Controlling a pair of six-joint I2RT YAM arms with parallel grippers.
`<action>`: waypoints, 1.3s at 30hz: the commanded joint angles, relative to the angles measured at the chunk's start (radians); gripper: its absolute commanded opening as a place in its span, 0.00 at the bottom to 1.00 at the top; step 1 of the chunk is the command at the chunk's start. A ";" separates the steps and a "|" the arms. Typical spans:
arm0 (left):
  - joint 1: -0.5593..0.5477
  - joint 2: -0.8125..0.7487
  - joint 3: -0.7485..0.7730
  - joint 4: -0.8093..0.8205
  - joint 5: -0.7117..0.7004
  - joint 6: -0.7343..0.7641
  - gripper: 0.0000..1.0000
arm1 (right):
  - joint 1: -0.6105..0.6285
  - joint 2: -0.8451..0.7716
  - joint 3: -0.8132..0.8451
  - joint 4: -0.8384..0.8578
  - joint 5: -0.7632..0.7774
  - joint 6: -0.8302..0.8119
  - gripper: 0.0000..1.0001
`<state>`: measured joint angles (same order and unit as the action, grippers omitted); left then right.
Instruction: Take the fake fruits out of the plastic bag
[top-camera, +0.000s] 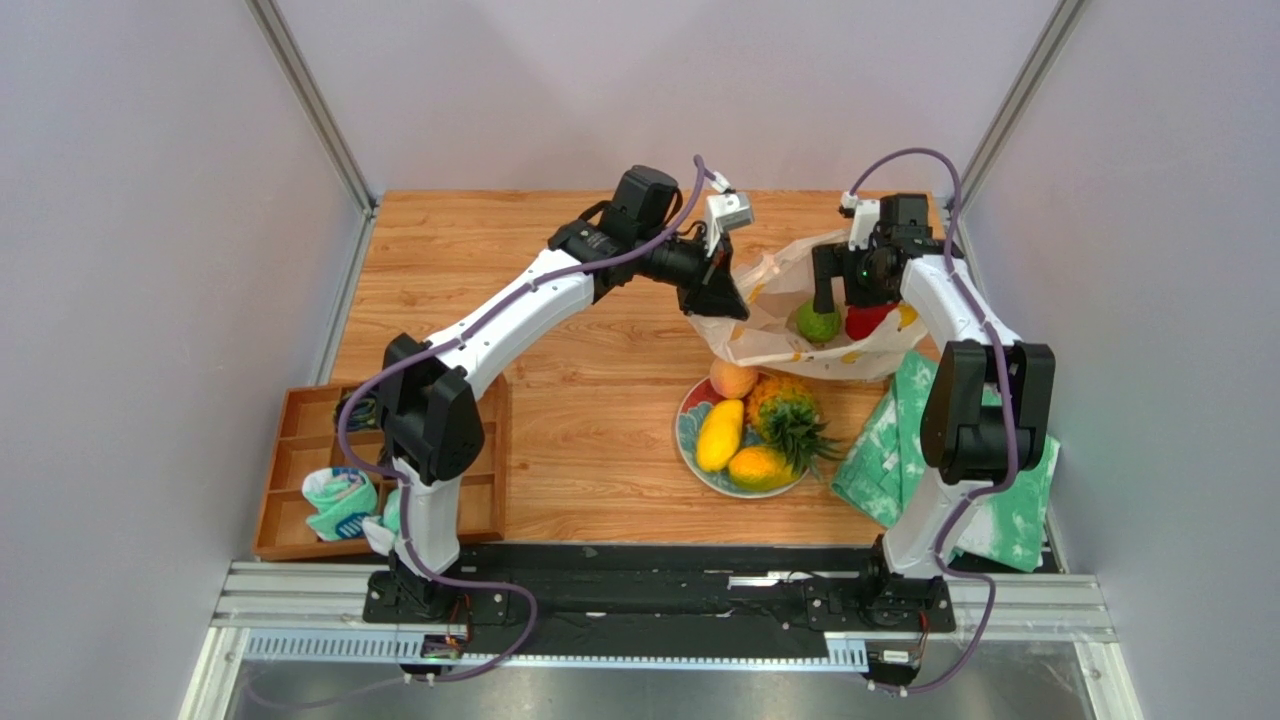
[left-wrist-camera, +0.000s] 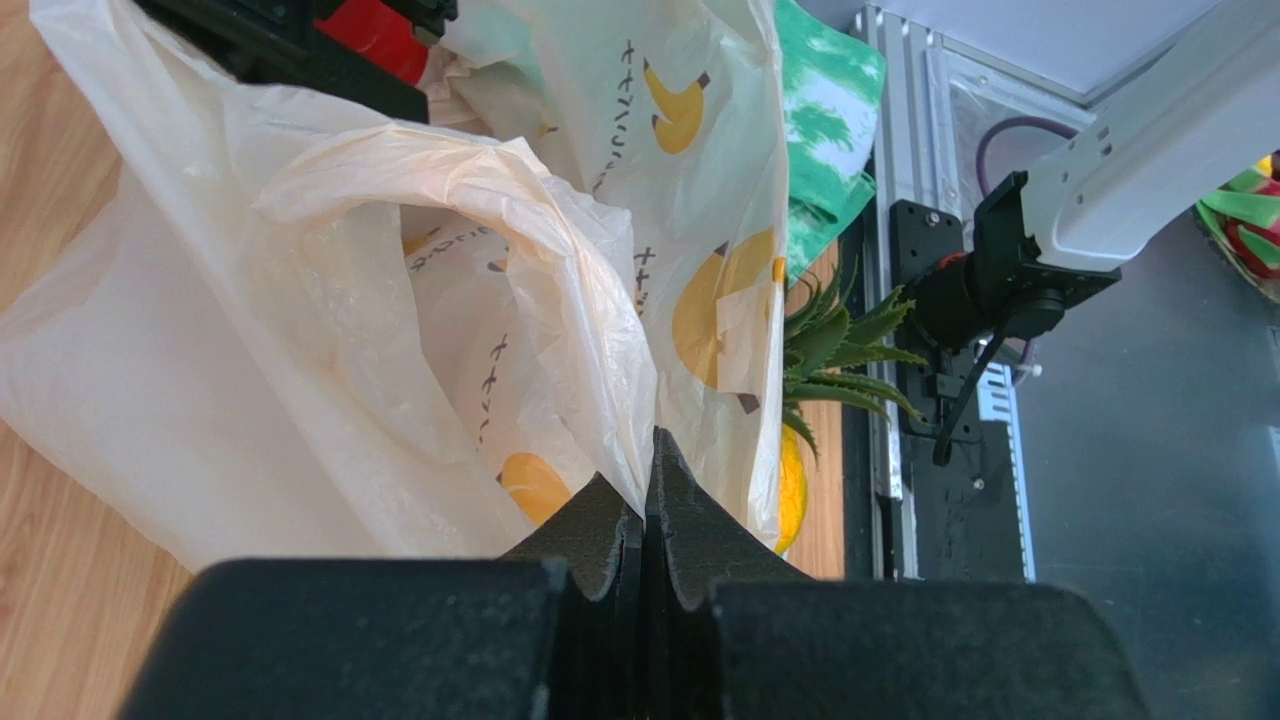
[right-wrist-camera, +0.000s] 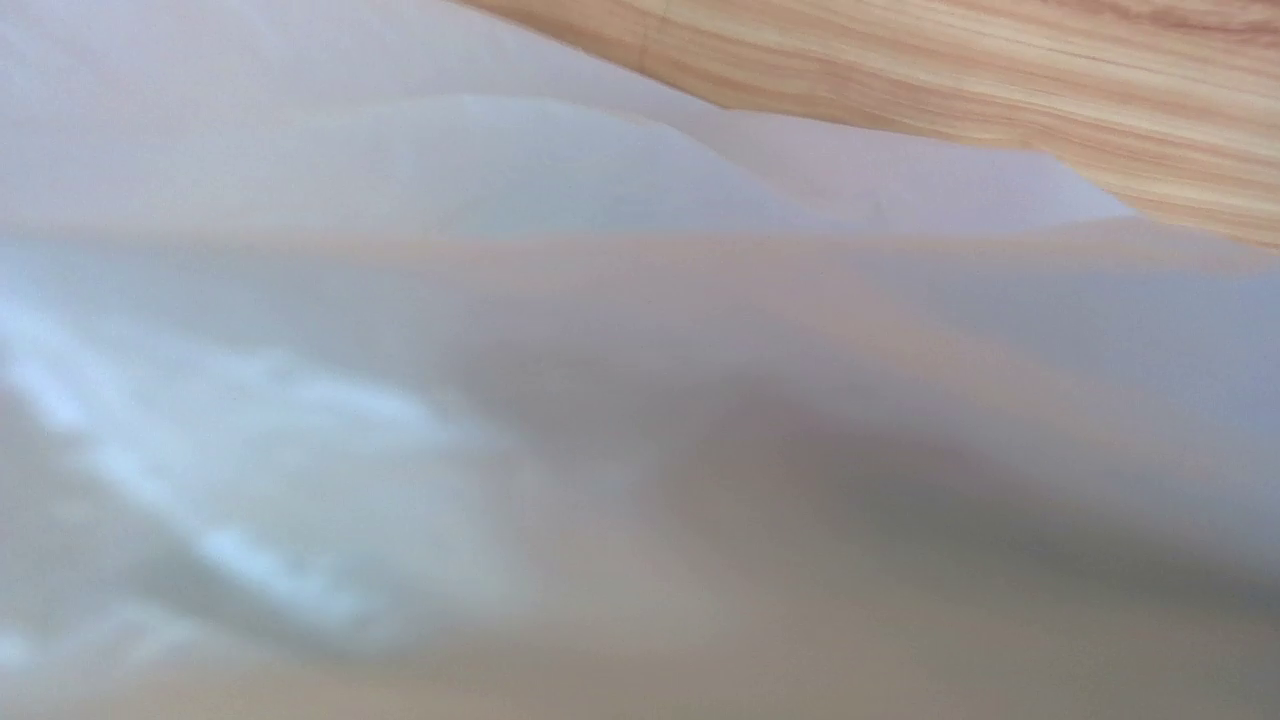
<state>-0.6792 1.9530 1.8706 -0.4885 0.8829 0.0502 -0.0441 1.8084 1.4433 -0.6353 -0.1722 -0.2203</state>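
We saw peach (top-camera: 732, 380), mangoes (top-camera: 721, 435) and pineapple (top-camera: 784, 414) out on a plate (top-camera: 685, 435). Green fruit (top-camera: 818, 321) and pepper (top-camera: 867, 320) were in the bag (top-camera: 778, 285), far right on the bench (top-camera: 571, 405). Left pincer (left-wrist-camera: 649, 510) clenched its edge; we could not tell the right pincer's (top-camera: 843, 294) grip.

Crinkly white banana-printed plastic bag (top-camera: 781, 308) gapes open — green fruit (top-camera: 818, 321) and red pepper (top-camera: 866, 320) inside, mangoes (top-camera: 721, 435), peach (top-camera: 733, 380), pineapple (top-camera: 781, 405) just beside.

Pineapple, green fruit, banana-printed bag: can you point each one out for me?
pineapple (top-camera: 775, 398), top view, on its yellow body.
green fruit (top-camera: 818, 321), top view, on its rounded top.
plastic bag (left-wrist-camera: 301, 300), left wrist view, on its crinkled side wall.
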 joint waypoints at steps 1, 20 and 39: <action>0.003 -0.020 0.005 0.054 0.054 -0.010 0.00 | 0.024 0.043 0.068 0.014 -0.070 0.093 1.00; 0.000 -0.022 -0.019 0.076 -0.005 -0.082 0.00 | 0.086 0.194 0.224 -0.056 -0.038 0.045 0.42; 0.073 0.118 0.131 0.255 -0.128 -0.395 0.00 | 0.174 -0.486 0.134 -0.372 -0.498 -0.169 0.37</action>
<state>-0.6556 2.0453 1.9381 -0.3401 0.8116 -0.1974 0.0643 1.3464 1.6161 -0.9375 -0.5812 -0.3279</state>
